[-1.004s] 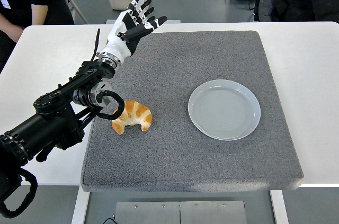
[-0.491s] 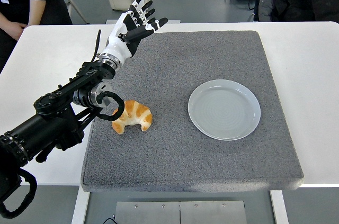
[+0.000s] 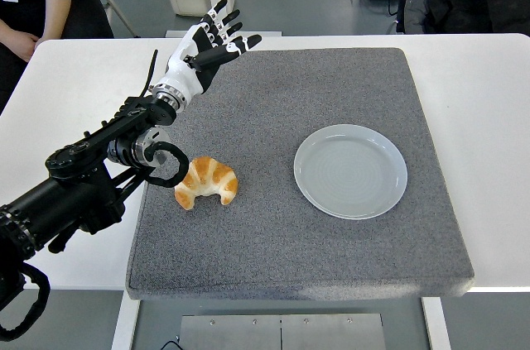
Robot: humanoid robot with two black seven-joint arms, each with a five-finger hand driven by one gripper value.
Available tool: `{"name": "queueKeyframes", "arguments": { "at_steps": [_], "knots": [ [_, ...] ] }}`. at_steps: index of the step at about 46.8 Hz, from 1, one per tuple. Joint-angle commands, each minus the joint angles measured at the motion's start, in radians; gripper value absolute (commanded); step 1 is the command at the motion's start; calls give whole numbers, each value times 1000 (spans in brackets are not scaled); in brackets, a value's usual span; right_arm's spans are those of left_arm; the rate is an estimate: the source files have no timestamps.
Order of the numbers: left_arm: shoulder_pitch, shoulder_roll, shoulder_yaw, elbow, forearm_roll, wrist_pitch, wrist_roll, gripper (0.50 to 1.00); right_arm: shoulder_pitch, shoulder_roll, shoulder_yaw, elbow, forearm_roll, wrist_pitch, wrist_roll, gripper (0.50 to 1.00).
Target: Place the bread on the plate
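Still lying on the grey mat (image 3: 281, 226), the croissant (image 3: 207, 184) in the lower-left part of the frame: golden, curved, resting flat with both tips turned down toward the near edge. Not lifted, not gripped, nothing under it but the mat. Probably set there as the start position, well apart from the plate (image 3: 351, 170), which sits right of centre on the same mat, pale grey-blue and bare. Between the two, only open mat, so a straight sideways carry from left to right looks possible.

Just left of the croissant, a loop of black cable (image 3: 160, 165) from the left arm (image 3: 74, 189), close beside the pastry and perhaps brushing it; contact cannot be told from this view. Worth watching, since a swing of the arm could drag the croissant.

Higher up, toward the upper left of the frame, the left hand (image 3: 201, 50): white and black, palm turned partly toward the right of the frame, fingers (image 3: 224, 27) spread apart and holding nothing. Poised over the mat's far left corner, well apart from the croissant and above it in the frame. Likely held open so as to come down around the pastry; a reach back and down toward the near edge would be needed first.

No right hand anywhere in view. Under the mat, the white bench (image 3: 489, 143); beyond its far edge, parts of two people at the upper corners.
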Motion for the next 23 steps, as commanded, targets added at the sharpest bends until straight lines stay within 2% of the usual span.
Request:
{"name": "queueKeyframes", "arguments": {
  "at_steps": [1, 5, 10, 17, 23],
  "knots": [
    [0, 31, -3, -43, 1, 2, 56, 954, 0, 0, 1, 3, 0, 0, 0, 1000],
    [2, 86, -2, -112, 1, 5, 85, 948, 0, 0, 1, 2, 0, 2, 0, 1000],
    [0, 153, 1, -188, 6, 8, 97, 939, 1, 0, 0, 2, 1, 2, 0, 1000],
    [-3, 239, 9, -261, 25, 8, 92, 939, 1, 0, 1, 2, 0, 0, 0, 1000],
    [2, 307, 9, -333, 136, 8, 85, 937, 3, 0, 0, 2, 0, 2, 0, 1000]
  ]
}}
